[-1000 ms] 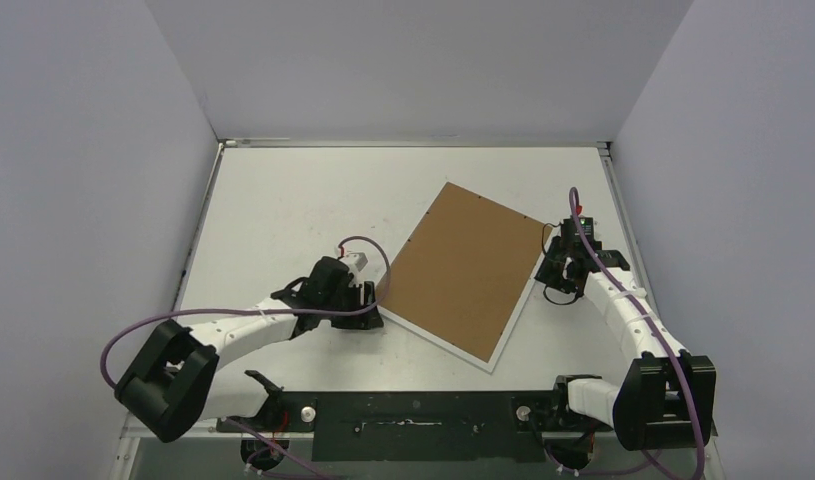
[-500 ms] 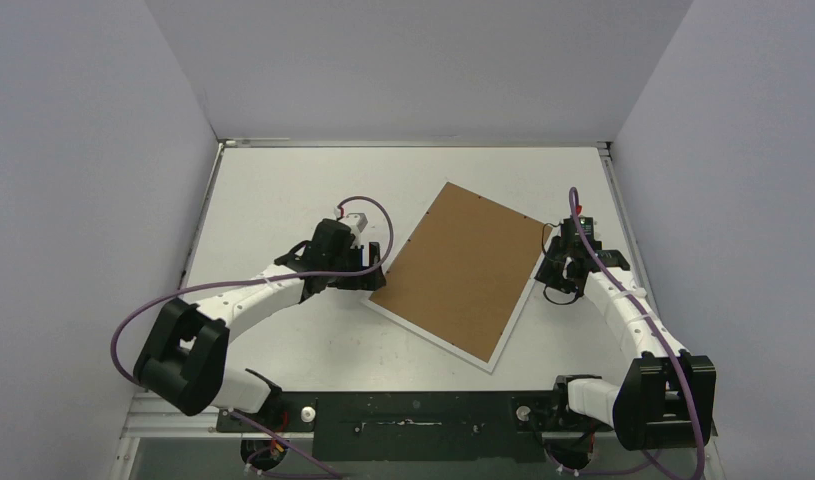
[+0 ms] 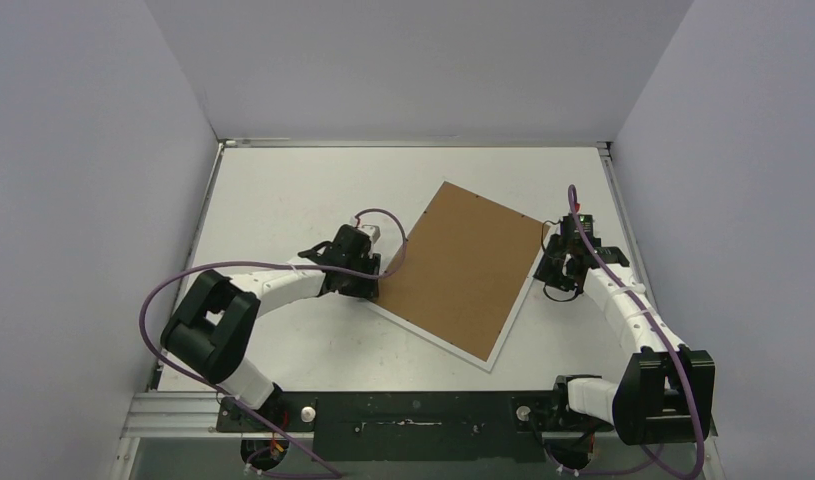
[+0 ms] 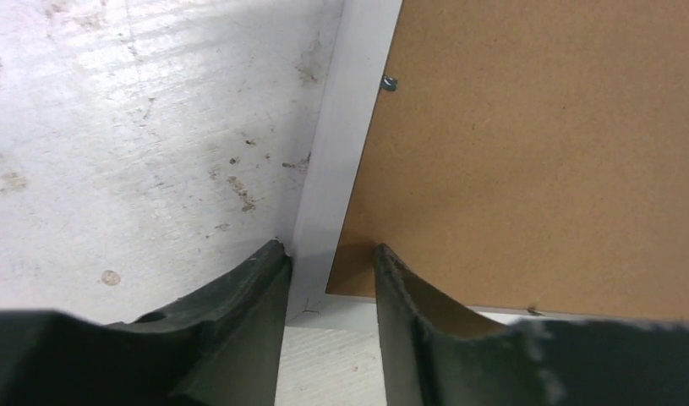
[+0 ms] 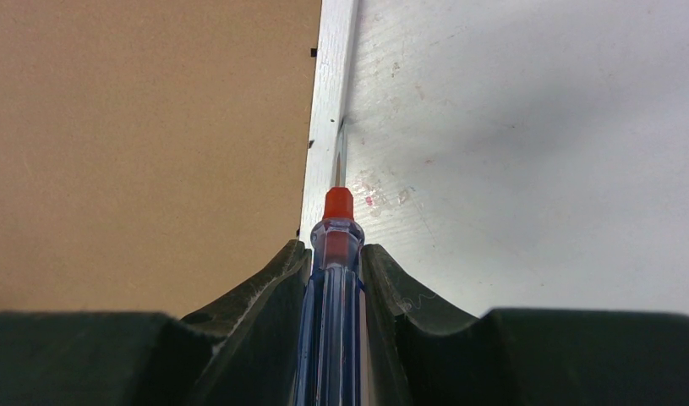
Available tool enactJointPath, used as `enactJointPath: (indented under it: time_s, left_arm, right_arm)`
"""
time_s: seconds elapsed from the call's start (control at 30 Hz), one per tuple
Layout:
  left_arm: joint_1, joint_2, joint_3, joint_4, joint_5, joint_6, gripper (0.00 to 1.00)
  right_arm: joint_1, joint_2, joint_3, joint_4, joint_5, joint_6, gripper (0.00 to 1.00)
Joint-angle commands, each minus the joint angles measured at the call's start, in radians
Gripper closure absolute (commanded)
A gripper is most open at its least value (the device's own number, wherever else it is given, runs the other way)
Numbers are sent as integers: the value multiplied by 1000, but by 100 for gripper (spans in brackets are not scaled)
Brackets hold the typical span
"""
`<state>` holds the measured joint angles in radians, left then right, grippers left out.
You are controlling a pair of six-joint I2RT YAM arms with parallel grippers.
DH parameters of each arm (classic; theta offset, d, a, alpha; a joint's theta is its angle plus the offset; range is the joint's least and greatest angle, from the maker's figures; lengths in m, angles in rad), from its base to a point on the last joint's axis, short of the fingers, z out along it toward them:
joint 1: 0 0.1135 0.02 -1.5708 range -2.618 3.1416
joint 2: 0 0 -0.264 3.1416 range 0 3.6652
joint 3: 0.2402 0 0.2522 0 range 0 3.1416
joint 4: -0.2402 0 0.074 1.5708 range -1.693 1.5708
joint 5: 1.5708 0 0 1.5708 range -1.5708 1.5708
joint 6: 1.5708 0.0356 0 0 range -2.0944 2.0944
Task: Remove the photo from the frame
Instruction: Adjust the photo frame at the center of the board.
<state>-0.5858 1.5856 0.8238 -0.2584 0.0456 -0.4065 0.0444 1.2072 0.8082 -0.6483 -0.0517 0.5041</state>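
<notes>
Top view: frame [image 3: 463, 268] lies flat on the table [image 3: 283, 190], brown back up. It is turned askew and sits a little right of centre. A narrow white border shows along its near and right edges. The photo is not seen in any view (only the back of the frame is exposed).

Left gripper [image 3: 369, 288] is at the frame's near-left corner. Right gripper [image 3: 557, 268] is just beside the right edge, toward its far end. From overhead, neither pair of jaws can be made out, and the tool in the right one is too small to resolve.

Left wrist view fills that in. The fingers [image 4: 256, 292] stand part way apart, astride the white border strip [image 4: 345, 144] close to the corner. One tip is at the strip's outer edge over the table, the other over the brown backing [image 4: 535, 169]. Cannot tell whether they pinch the strip or only stand over it. A small metal fastener [image 4: 389, 82] sits at the backing's edge.

Right wrist view: jaws are clenched on the blue handle of a screwdriver [image 5: 337, 205], with its red collar ahead of the fingertips. The blade runs along the outer side of the strip, with its tip at the seam between strip and table. Small dark tabs [image 5: 312, 52] mark the strip's inner side.
</notes>
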Motion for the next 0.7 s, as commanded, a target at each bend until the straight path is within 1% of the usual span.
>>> enactJointPath:
  time_s: [0.0, 0.03, 0.07, 0.17, 0.2, 0.33, 0.5, 0.57, 0.67]
  left_arm:
    - [-44, 19, 21, -73, -110, -19, 70]
    - [-60, 21, 22, -97, -141, -41, 81]
    - [-80, 20, 20, -125, -177, -70, 86]
    - [-155, 12, -15, -181, -251, -165, 98]
    - [-185, 4, -35, -190, -263, -196, 100]
    - [-331, -55, -138, -243, -305, -364, 100]
    - [-498, -166, -276, -260, -329, -589, 100]
    - [-552, -203, -315, -277, -344, -650, 100]
    - [-614, -230, -330, -313, -356, -707, 100]
  right_arm:
    - [2, 11, 26, 6, -49, -9, 100]
    - [2, 13, 25, 8, -52, -10, 100]
    - [2, 15, 26, 9, -55, -11, 100]
    - [2, 17, 28, 6, -62, -21, 100]
    - [2, 14, 26, 4, -62, -24, 100]
    - [2, -3, 21, -6, -74, -43, 100]
    - [2, -37, 25, -32, -72, -59, 100]
    - [2, -53, 37, -55, -59, -66, 100]
    - [2, -84, 69, -102, -38, -63, 100]
